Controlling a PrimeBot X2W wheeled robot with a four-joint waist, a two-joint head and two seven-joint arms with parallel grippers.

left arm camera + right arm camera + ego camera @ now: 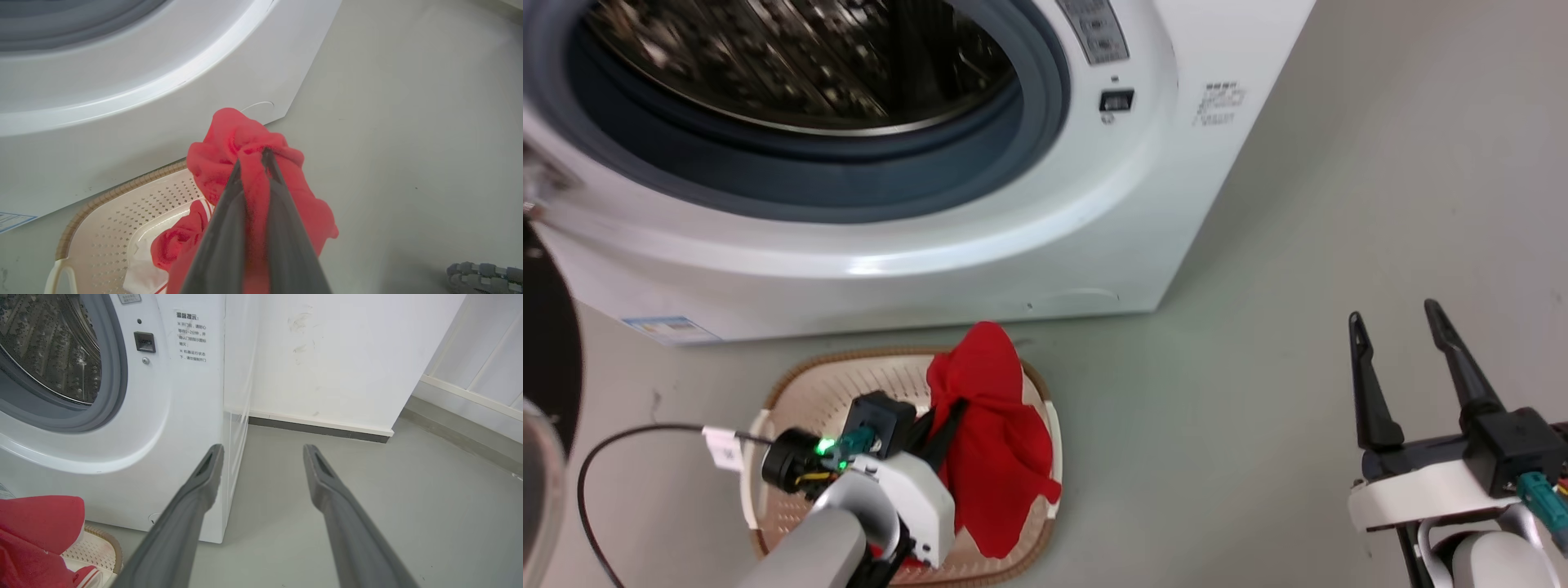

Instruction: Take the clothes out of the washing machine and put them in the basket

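Left gripper (252, 158): clenched on a bunched fold of a bright red garment (212, 161), the cloth pinched between both dark fingers and spilling past their tips. In the head view this garment (992, 441) hangs over the right half of the basket (809, 367), and its upper end covers the brown rim on the machine side (whether it touches the basket floor cannot be told). A thin black cable (629, 433) loops across the floor beside the left forearm. Right gripper (1392, 314): released, fingers spread wide and holding nothing, well apart from the basket over bare grey floor (1298, 204). Inside the basket (114, 237) lies a second garment (175, 241), red with white cloth and red stripes, crumpled against the perforated bottom. The basket stands on the floor just in front of the washing machine (931, 269). The machine's opening is uncovered: grey gasket (849, 171) and perforated steel drum (809, 65) are in view, with no cloth seen in the visible part of the drum. A black-rimmed door (551, 343) stands at the left edge. Beyond the machine, in the right wrist view, is a scuffed white wall (347, 355).
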